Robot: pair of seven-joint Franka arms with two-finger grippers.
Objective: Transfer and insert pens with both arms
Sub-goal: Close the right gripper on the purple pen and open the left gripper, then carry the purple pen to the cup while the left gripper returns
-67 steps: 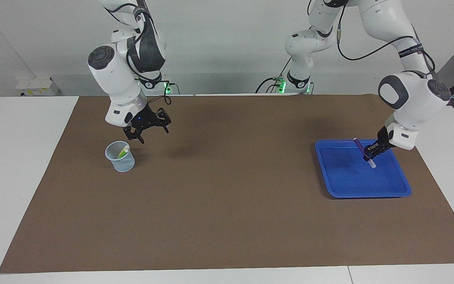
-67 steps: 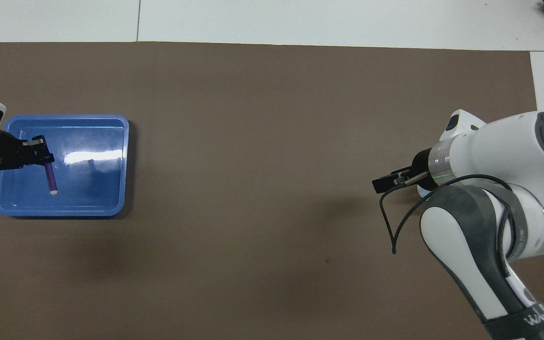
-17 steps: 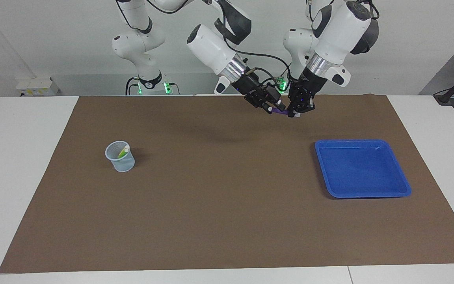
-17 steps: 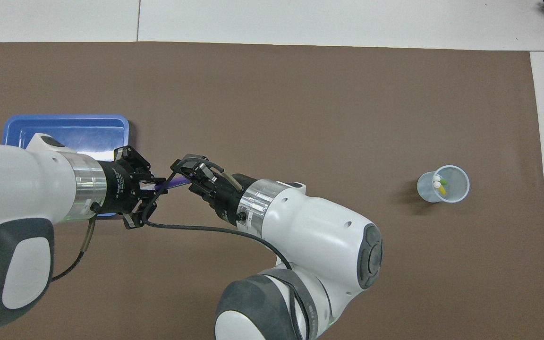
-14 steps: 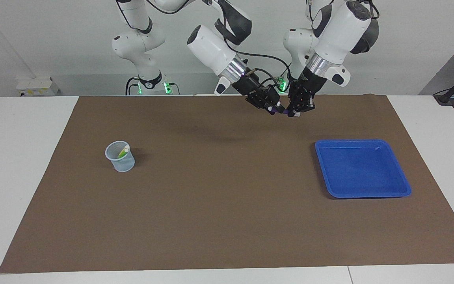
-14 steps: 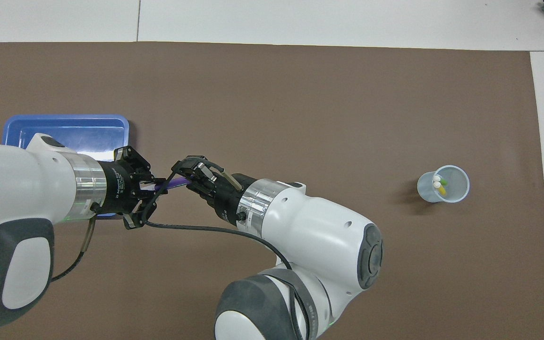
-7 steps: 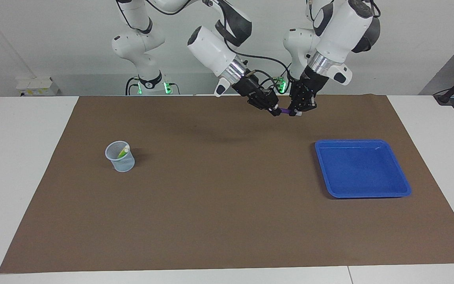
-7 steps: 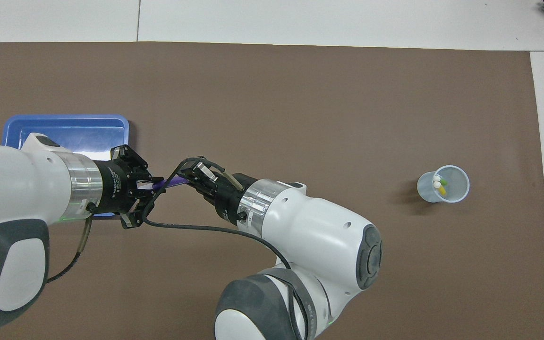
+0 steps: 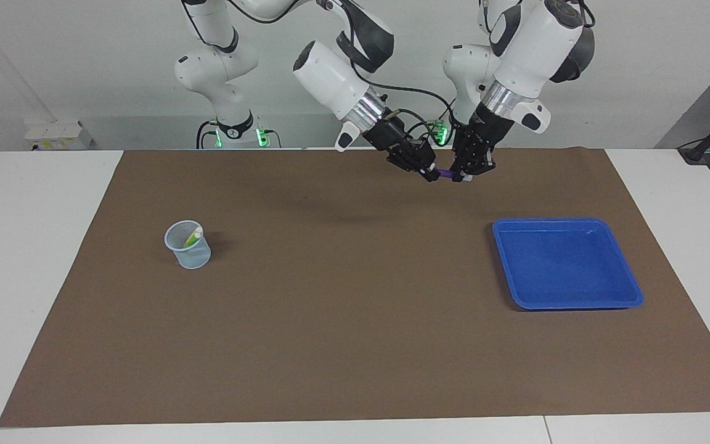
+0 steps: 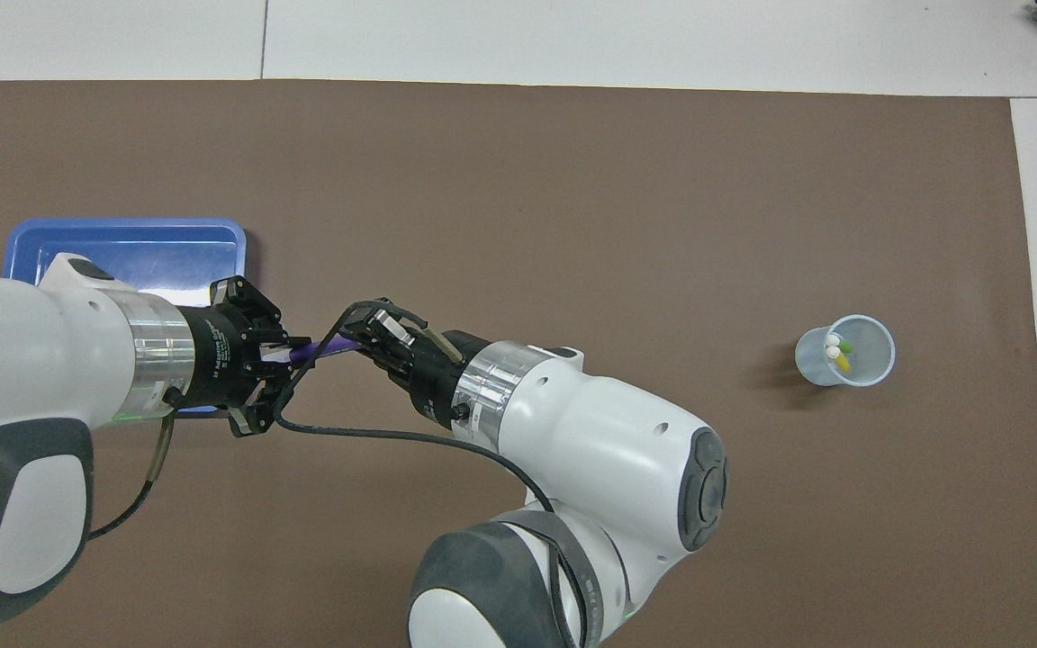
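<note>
Two pens are already done with: the green pen [image 10: 846,346] and the yellow pen [image 10: 841,362] stand in the clear cup [image 9: 188,248], at mid-height of the facing view toward the right arm's end of the bench [image 9: 34,277]. The third, the purple pen [image 9: 447,176], is in the air at the top middle of that view, lying nearly level between both arms, well above the brown mat. The blue tray [image 9: 567,265], lower in the frame toward the left arm's end, holds nothing. The step in hand looks like the handover. The right end effector [image 9: 432,174] is clamped on the dark end of the purple pen. The left end effector [image 9: 465,176] sits at the pale cap end, but whether it grips or has let go I cannot tell. Next, I judge, the left arm must release fully and back off along the pen's line without dragging it. The right arm then has to carry the pen across to the cup, tip it upright, and lower it in beside the two already there.
</note>
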